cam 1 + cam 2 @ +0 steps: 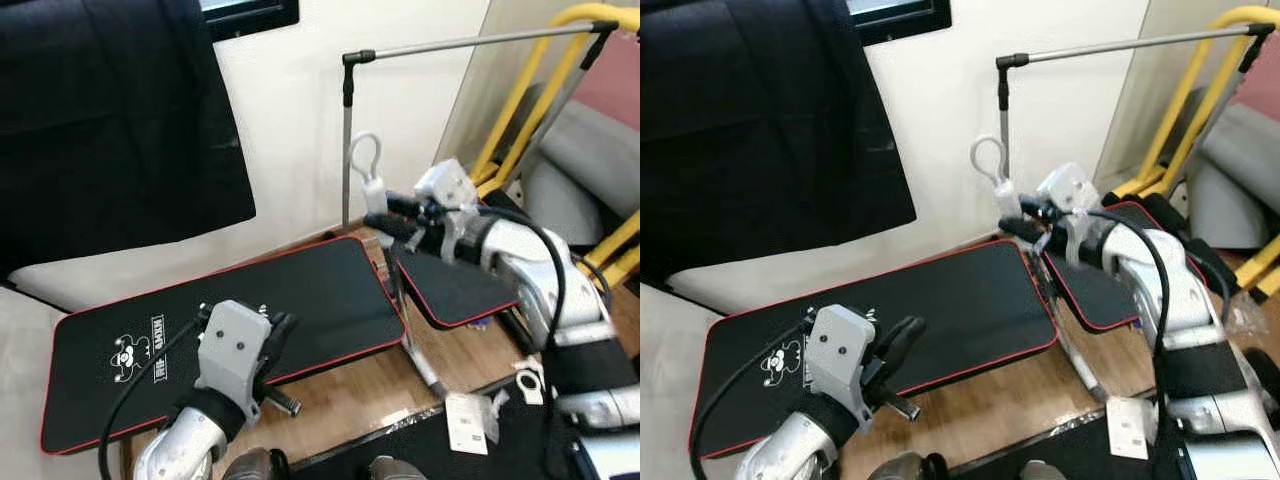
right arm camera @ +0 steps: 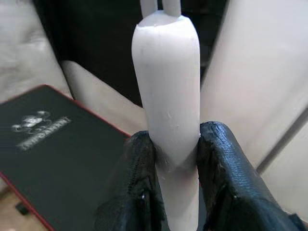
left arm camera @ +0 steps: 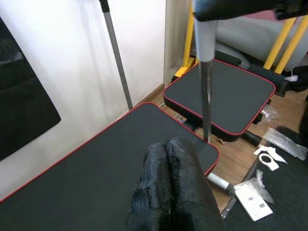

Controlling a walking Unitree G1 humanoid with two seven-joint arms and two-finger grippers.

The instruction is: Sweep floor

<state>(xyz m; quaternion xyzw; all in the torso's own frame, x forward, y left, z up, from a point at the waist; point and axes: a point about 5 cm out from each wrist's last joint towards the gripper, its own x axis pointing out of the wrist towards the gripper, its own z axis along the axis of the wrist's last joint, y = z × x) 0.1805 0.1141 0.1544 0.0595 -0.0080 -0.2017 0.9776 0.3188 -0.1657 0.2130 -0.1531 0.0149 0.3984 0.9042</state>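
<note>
Right gripper [image 2: 175, 180] pinches the white broom handle [image 2: 167, 82] just below its hanging loop, shaft dropping past the bench pads toward the floor [image 1: 380, 385], likely held upright for sweeping reach; left gripper [image 3: 171, 183] closed on nothing, idling over the nearer bench pad.

A large black red-edged bench pad stands beside a smaller one [image 1: 455, 285] above wood flooring [image 1: 400, 385] — yellow tubular frame [image 1: 530, 90] behind, dark curtain [image 1: 110, 120] hanging.
</note>
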